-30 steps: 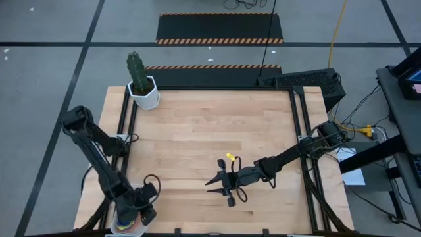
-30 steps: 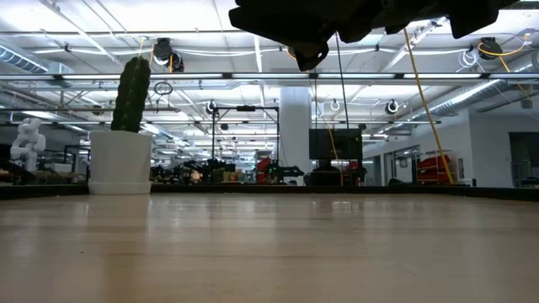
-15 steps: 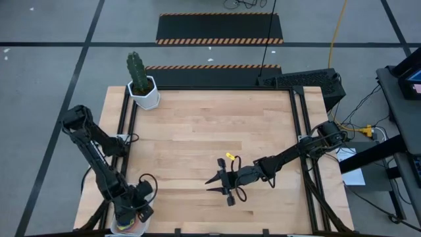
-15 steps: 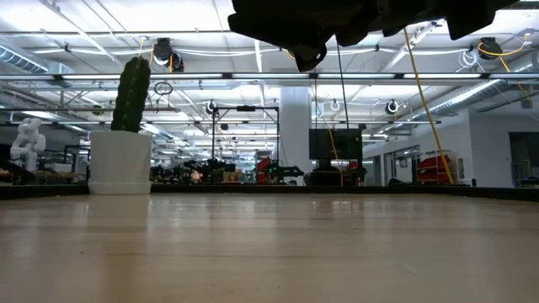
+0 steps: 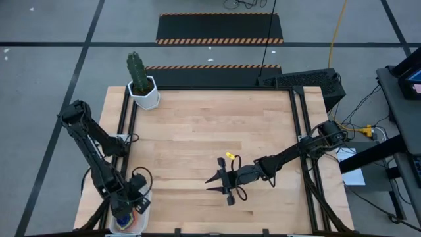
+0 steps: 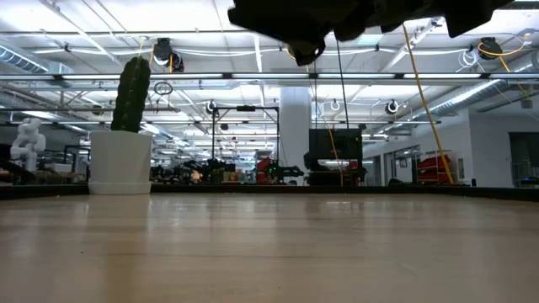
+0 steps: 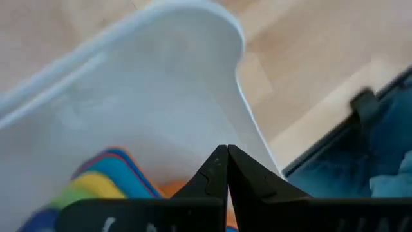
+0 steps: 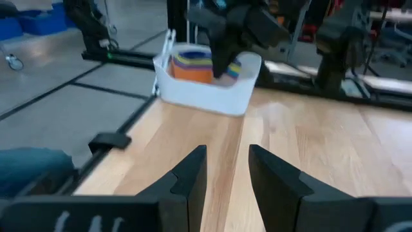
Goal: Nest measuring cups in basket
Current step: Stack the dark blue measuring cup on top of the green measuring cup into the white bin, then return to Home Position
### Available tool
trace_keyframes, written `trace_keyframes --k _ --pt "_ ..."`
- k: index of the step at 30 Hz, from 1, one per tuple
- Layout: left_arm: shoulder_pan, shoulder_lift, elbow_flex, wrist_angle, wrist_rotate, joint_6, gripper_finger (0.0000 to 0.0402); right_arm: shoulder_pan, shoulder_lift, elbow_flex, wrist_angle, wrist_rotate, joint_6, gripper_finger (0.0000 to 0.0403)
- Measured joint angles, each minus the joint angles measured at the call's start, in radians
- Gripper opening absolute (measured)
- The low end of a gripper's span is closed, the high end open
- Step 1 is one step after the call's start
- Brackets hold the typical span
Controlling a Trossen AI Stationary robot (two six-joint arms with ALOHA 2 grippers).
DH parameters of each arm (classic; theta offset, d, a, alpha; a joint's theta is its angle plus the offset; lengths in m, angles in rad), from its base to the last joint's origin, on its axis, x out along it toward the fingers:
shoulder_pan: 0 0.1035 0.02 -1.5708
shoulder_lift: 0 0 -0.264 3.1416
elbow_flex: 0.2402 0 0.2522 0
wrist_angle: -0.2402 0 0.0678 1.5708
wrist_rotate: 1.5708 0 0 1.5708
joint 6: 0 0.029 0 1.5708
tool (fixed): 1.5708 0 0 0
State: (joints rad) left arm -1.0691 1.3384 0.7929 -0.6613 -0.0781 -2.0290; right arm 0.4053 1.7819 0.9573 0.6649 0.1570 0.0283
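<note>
Surface: a light wooden table (image 5: pixel 197 141) of narrow butcher-block planks, framed by dark rails along its left and right sides.
Far left corner: a white hexagonal pot (image 5: pixel 145 93) holding a green cactus (image 5: pixel 136 71), standing upright on the wood.
Near left corner: a white basket (image 5: pixel 126 224) resting at the table's edge, with stacked measuring cups (image 8: pixel 201 64) inside it.
Floor: grey, crossed by black tape lines, beneath the table.

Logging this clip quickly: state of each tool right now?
Left tool: shut, empty, over the basket.
Right tool: open, empty, mid-table.
</note>
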Motion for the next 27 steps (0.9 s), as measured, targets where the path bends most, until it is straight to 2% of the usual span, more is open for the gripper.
trace_keyframes --k 2,6,8,12,16,19,22,25,27 --pt "0.001 -0.005 0.0 -0.019 0.0 -0.021 0.001 -0.001 -0.007 0.0 0.006 0.0 -0.01 0.0109" --pt "-0.007 -0.002 0.0 -0.078 0.08 -0.084 0.001 -0.003 -0.034 0.0 -0.017 0.0 -0.033 0.0109" --pt "-0.012 0.0 0.0 -0.084 0.085 -0.101 0.001 -0.005 -0.052 0.0 -0.043 0.002 -0.048 0.0109" --pt "-0.009 -0.004 0.0 -0.078 0.026 -0.092 0.001 -0.013 -0.084 0.0 -0.083 0.003 -0.071 0.0109" --pt "0.021 -0.024 0.0 -0.07 -0.038 -0.021 0.001 -0.025 -0.128 0.0 -0.151 0.005 -0.102 0.0109" --pt "0.049 -0.062 0.0 -0.069 -0.168 0.109 0.001 -0.034 -0.183 0.0 -0.267 0.04 -0.123 0.0109" --pt "0.082 -0.115 0.001 -0.077 -0.373 0.309 0.001 -0.039 -0.247 0.0 -0.387 0.079 -0.127 0.0105" --pt "0.137 -0.154 0.002 -0.149 -0.605 0.486 0.001 -0.04 -0.311 -0.021 -0.459 0.135 -0.112 0.0085" --pt "0.194 -0.168 0.002 -0.166 -0.687 0.622 0.001 -0.04 -0.353 -0.064 -0.442 0.173 -0.096 0.0062"
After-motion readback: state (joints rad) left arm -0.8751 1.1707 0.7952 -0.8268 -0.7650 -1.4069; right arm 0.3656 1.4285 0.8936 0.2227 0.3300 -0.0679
